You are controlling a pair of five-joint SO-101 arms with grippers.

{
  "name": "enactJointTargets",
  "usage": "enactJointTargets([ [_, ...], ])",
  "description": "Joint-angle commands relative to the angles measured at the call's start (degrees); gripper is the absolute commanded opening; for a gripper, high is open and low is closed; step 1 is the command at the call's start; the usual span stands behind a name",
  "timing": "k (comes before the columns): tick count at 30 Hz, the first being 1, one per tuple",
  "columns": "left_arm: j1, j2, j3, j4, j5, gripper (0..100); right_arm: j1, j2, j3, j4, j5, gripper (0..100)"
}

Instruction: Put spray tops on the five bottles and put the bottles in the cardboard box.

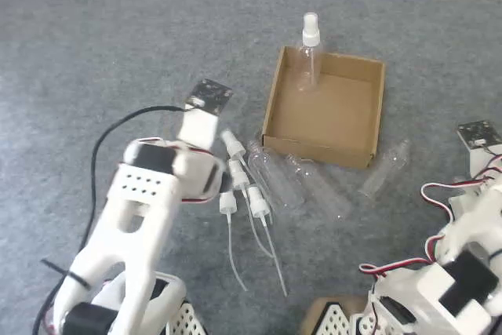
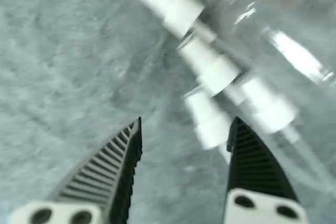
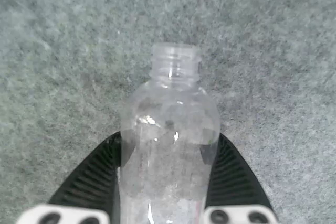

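Grey carpet (image 1: 118, 45) is spread over the whole table and is met at the far edge by a pale strip of wall.

A clear bottle (image 3: 169, 103) is clamped in the right gripper (image 3: 169, 139). The two black ribbed jaws are pressed against its body on either side, just behind the shoulder. Its threaded neck, with nothing screwed on, is pointed straight ahead of the fingertips. Carpet is seen ahead of the neck and on both sides of it.

The left gripper (image 2: 186, 124) is spread wide, and nothing is gripped between its jaws. Four white spray tops (image 2: 210, 69) are laid close together on the carpet just ahead of its fingertips, the nearest one almost in line with the gap. Thin dip tubes are trailed from them toward the near edge of the table.

Beyond the spray tops, three loose bottles are laid on their sides without tops. The first (image 1: 276, 178) is just beside the tops and the second (image 1: 320, 187) is next to it. The third (image 1: 384, 169) is set apart, nearer the right arm (image 1: 471, 272).

Farther from both grippers, just past the loose bottles, the cardboard box (image 1: 321, 151) is placed with its top open and its walls low. A capped bottle (image 1: 310, 60) with a white spray top is stood upright inside, against the wall farthest from the grippers. The rest of the box floor is seen as plain brown card. A broad stretch of carpet is left between the left arm and the far edge.
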Motion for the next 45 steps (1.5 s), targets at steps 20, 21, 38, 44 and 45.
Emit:
enactJointTargets([
  [20, 3.1, 7.6, 4.6, -11.3, 4.1, 21, 1.6, -0.5, -3.0, 0.6, 0.7, 4.3],
  [21, 3.2, 9.4, 4.1, -11.9, 4.1, 21, 1.6, -0.5, -3.0, 0.6, 0.7, 4.3],
  [38, 1.1, 21.3, 0.3, -12.3, 0.8, 13, 1.5, -0.5, -3.0, 0.6, 0.7, 4.3],
  [44, 1.3, 20.0, 0.3, -12.3, -0.4, 9, 1.5, -0.5, -3.0, 0.6, 0.7, 4.2],
  [45, 1.3, 20.0, 0.3, -12.4, -0.4, 9, 1.5, -0.5, -3.0, 0.6, 0.7, 4.2],
])
